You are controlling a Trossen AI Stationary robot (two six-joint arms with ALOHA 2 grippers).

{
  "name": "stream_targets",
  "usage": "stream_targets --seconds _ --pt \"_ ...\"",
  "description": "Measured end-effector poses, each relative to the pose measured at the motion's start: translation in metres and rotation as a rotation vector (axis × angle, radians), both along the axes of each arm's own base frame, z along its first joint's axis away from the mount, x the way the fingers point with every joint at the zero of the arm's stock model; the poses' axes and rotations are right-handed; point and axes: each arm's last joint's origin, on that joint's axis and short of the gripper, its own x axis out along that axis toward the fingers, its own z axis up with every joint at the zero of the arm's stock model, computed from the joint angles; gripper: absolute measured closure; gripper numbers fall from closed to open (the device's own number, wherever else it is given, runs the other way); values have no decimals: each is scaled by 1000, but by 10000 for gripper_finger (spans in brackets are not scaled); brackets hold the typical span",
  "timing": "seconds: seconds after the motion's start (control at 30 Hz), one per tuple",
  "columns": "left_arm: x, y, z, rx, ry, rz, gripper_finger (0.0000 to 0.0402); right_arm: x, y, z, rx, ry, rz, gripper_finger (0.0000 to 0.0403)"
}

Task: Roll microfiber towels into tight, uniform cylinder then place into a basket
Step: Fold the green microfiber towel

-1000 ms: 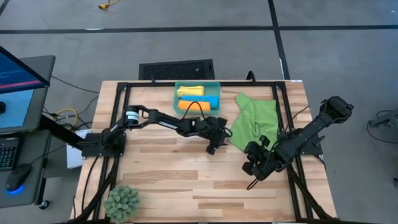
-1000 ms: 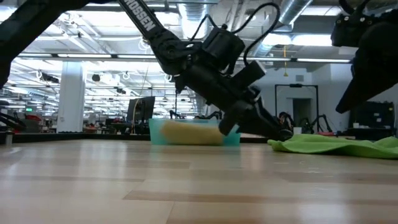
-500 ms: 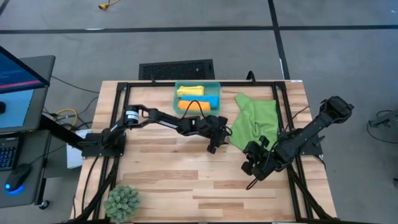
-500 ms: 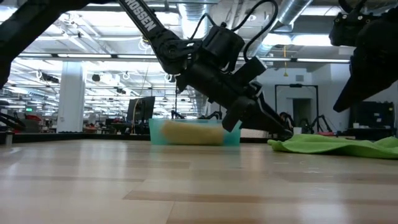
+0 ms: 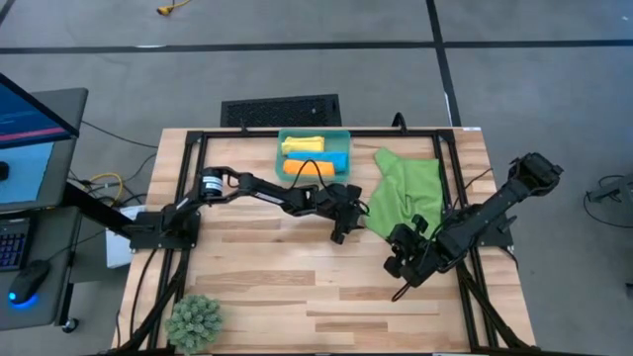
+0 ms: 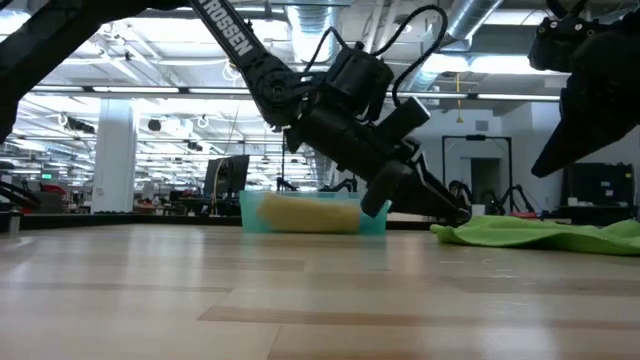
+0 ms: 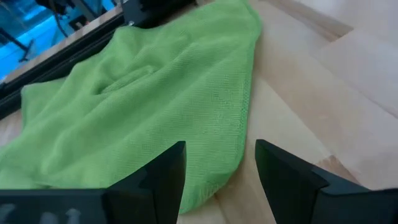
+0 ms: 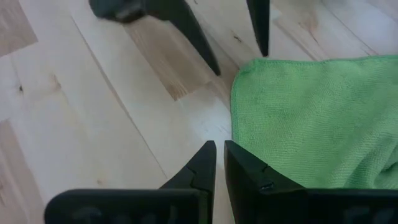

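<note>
High view: the basket [image 5: 314,155] at the worktop's [image 5: 267,277] far edge holds yellow, orange and blue rolls; the green towel [image 5: 407,193] lies spread beside it. Left wrist view: left end effector [image 7: 219,163] open at the towel's edge. Right wrist view: right end effector [image 8: 219,163] nearly closed, empty

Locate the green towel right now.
In the high view the green towel lies spread flat on the table's right half, right of the basket, between the open left gripper at its left edge and the right gripper at its near corner.

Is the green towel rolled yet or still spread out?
Spread out: the green towel lies flat and rumpled on the table, outside the basket.
</note>
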Motion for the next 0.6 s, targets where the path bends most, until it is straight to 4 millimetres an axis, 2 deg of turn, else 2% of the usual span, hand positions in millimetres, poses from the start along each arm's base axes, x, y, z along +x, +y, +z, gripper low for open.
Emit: stream_targets --seconds 0.17,0.47,0.6 --pt "5 2 -19 63 26 72 216 0 0 0 -3 2 5 349" --pt "12 13 -31 0 79 101 217 1 1 0 -19 7 40 349" --pt "13 15 -35 -44 133 62 244 1 1 0 -21 9 41 349"
